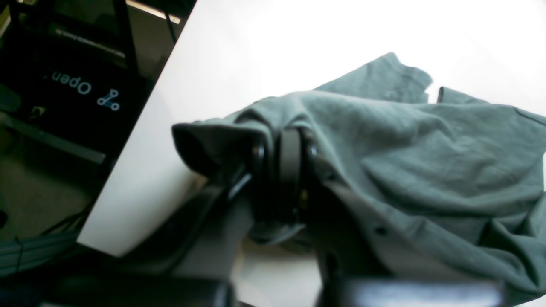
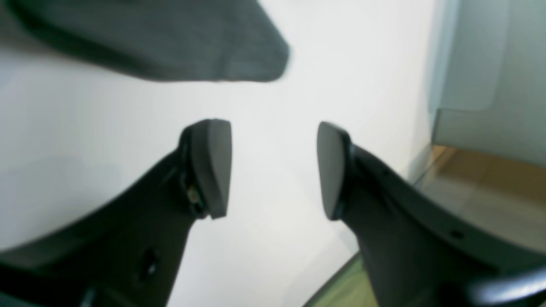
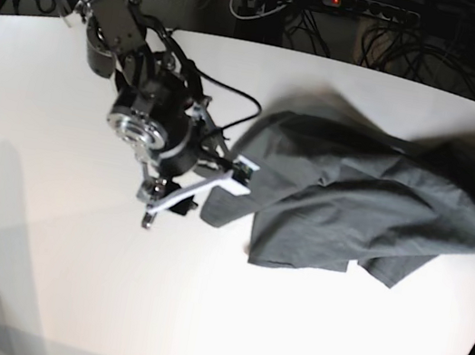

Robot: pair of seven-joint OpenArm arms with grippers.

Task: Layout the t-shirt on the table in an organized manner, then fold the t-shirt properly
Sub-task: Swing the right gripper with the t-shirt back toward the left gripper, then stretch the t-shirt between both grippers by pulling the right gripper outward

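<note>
Sprawling t-shirt (image 3: 370,210) on white table (image 3: 64,276), left tool (image 1: 281,170) clamping it, right tool (image 2: 273,170) apart

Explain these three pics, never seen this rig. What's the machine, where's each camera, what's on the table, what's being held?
It is a robot with two arms working at a white table. The base view looks down from overhead; the other two views come from cameras mounted at each arm's wrist, looking along its gripper.

The only thing on the table is a dark grey t-shirt, crumpled, not yet spread flat.

The left gripper, at the right edge of the overhead view, is shut on a bunch of the shirt's cloth, as its wrist view shows up close.

The right gripper, on the left of the overhead view, is open and holds nothing; a shirt edge lies just beyond its fingertips.
</note>
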